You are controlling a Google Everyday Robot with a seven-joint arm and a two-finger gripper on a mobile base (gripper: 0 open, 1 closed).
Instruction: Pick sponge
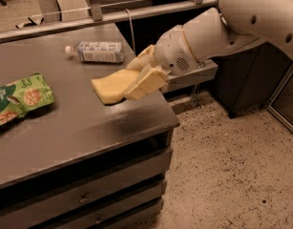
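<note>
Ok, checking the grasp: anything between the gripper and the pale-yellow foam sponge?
Nothing visible. The gripper, near the grey table's edge, is shut on the flat pale-yellow foam sponge; the clear plastic bottle and green snack bag lie apart.

The flat, matt pale-yellow foam sponge is clamped by the smooth white plastic gripper, at three o'clock on the dull grey table; the green snack bag is glossy.
</note>
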